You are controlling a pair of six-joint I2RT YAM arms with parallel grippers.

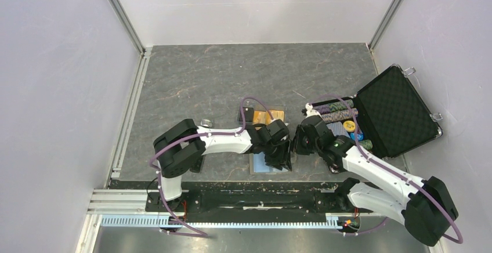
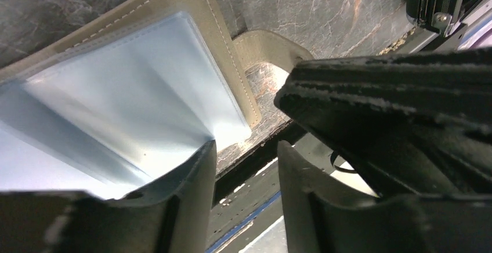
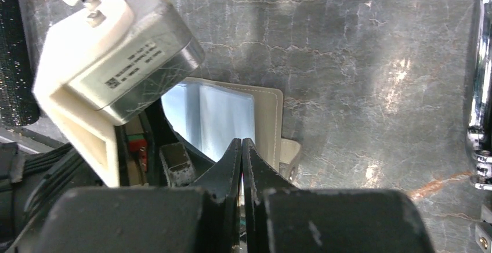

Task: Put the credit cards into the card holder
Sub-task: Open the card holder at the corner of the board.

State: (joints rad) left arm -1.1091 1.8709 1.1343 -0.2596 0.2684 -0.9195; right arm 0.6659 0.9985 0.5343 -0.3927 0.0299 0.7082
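Both white arms reach in from the near edge, and their black grippers meet low over the middle of the dark grey marbled table. Over on the right stands the big black metal-edged chip case, lid thrown open, with rows of round striped poker chips lined up in its near-left half.

Now to the action: the card holder, a small flat folding wallet, grey-tan outside and pale blue inside, lies opened out near the table's front edge, right under the left gripper. From the left wrist, the holder's clear pale-blue sleeves face up, its little tab pokes out to the right, and the left gripper's jaws stand spread. One finger sits at the sleeves' near edge, with nothing between the two. The right gripper hangs just to the right of the holder. In the right wrist view its jaws are pressed tight together, carrying nothing I can see, tips pointing at the holder's right side.

And the credit cards? One black and two orange-gold flat rectangles lie side by side in a clear plastic tray just beyond the holder, clear of both grippers.

So my read: the holder is open and ready, but no card is inside. All three are left to pick up and slot in.
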